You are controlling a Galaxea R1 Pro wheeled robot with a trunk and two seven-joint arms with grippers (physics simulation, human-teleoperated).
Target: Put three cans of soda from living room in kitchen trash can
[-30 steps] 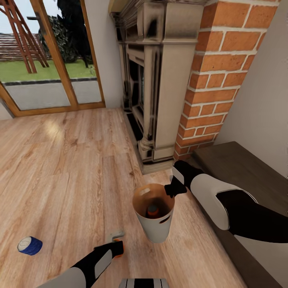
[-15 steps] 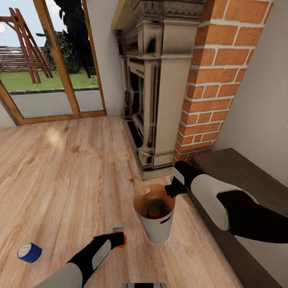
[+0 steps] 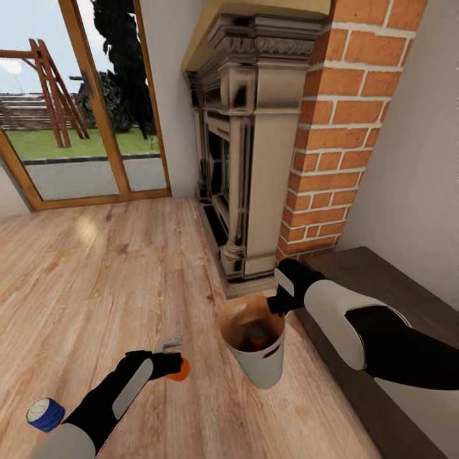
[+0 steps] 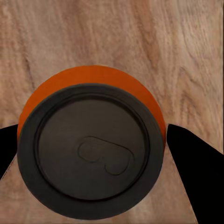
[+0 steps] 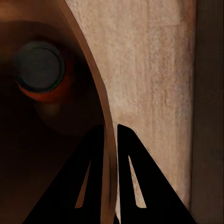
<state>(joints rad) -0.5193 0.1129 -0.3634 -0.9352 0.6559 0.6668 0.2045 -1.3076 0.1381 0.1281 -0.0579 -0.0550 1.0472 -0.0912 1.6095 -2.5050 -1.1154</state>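
My left gripper [image 3: 173, 366] is shut on an orange soda can [image 3: 181, 370], held over the wood floor to the left of the trash can [image 3: 260, 370]. In the left wrist view the can's dark top [image 4: 91, 154] sits between my two black fingers [image 4: 193, 161]. My right gripper [image 3: 278, 306] is shut on the trash can's rim [image 5: 91, 88], one finger inside and one outside. A second orange can [image 3: 257, 336] stands in the brown inside of the trash can, its top [image 5: 39, 66] visible from the right wrist. The dark blue can [image 3: 46, 413] stands upright on the floor at the lower left.
A stone fireplace [image 3: 255, 146] with a red brick column [image 3: 338, 127] rises just behind the trash can. A dark wooden bench [image 3: 395, 280] runs along the wall on the right, under my right arm. Wood-framed glass doors [image 3: 89, 108] stand at the far left beyond open plank floor.
The head view has tilted up a little. My left gripper has risen with the orange can and reached further forward. The right gripper stays shut on the trash can's rim.
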